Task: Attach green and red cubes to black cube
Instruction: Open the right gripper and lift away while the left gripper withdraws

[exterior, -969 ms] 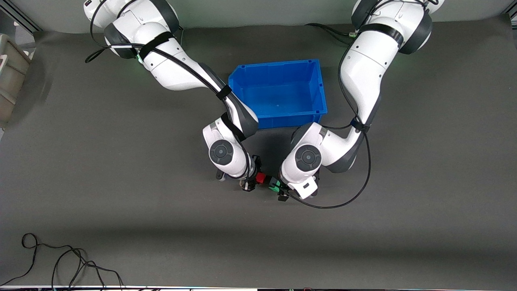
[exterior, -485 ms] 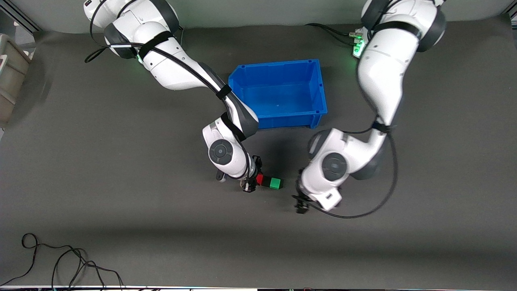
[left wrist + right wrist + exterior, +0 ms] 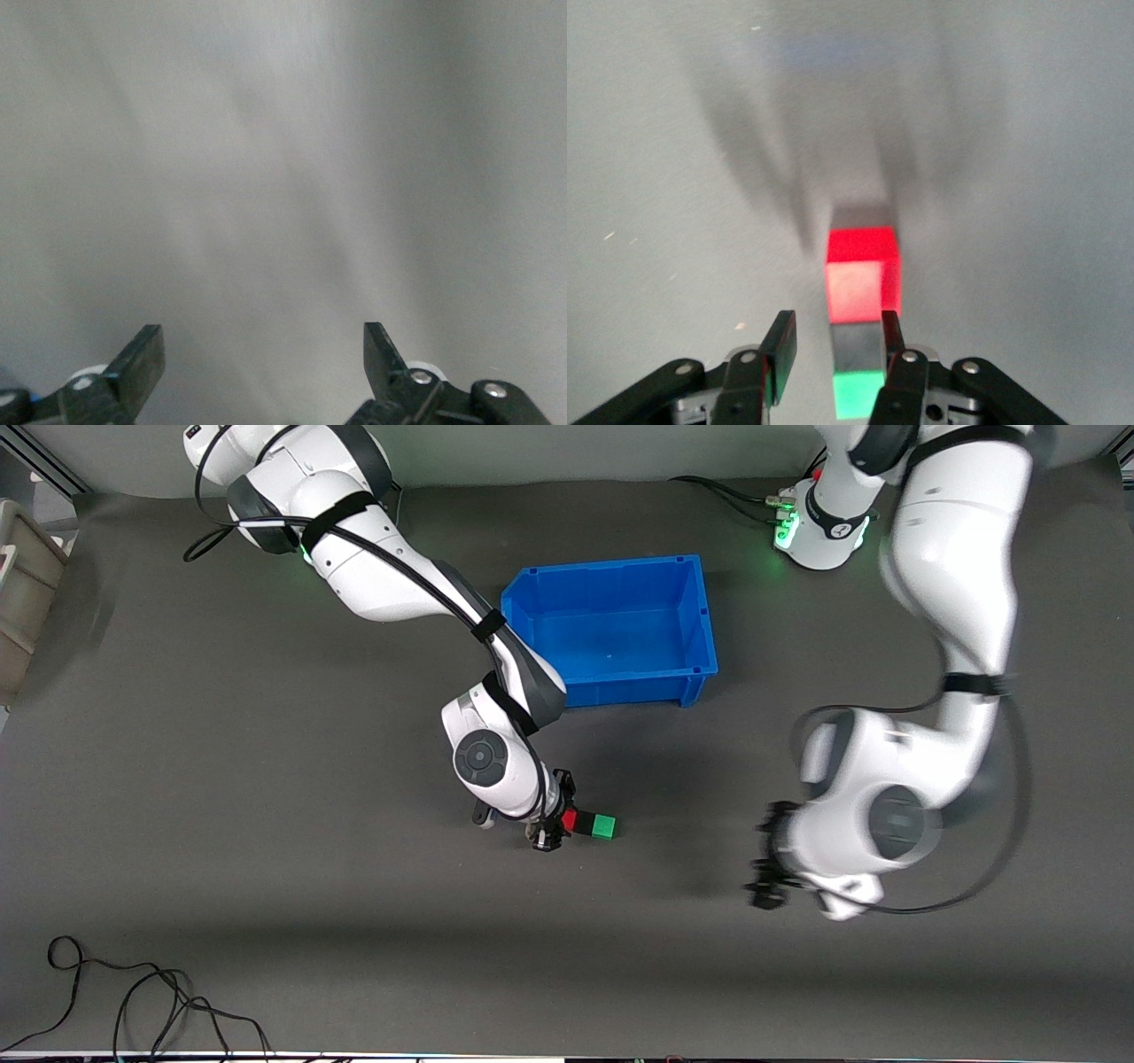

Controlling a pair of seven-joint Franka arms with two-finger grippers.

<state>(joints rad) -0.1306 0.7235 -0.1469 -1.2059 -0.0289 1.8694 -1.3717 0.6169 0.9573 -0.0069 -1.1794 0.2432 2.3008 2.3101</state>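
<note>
The red cube [image 3: 570, 819], black cube [image 3: 584, 823] and green cube [image 3: 604, 826] lie joined in a row on the grey mat, black in the middle. My right gripper [image 3: 547, 834] is low at the row's red end. In the right wrist view its jaws [image 3: 835, 317] straddle the black cube [image 3: 858, 343]. One finger is against that cube and the other stands off with a gap, so the gripper is open. The red cube [image 3: 864, 274] and green cube [image 3: 858, 394] flank it. My left gripper [image 3: 767, 866] hangs open and empty [image 3: 261, 329] over bare mat toward the left arm's end.
An empty blue bin [image 3: 611, 565] stands farther from the front camera than the cubes, between the two arms. Loose black cable [image 3: 133, 992] lies near the front edge at the right arm's end. A beige container [image 3: 22, 593] sits at that end's table edge.
The left arm swung away from the green cube toward its own end of the table. The right gripper's jaws loosened slightly. The cube row stayed put.
</note>
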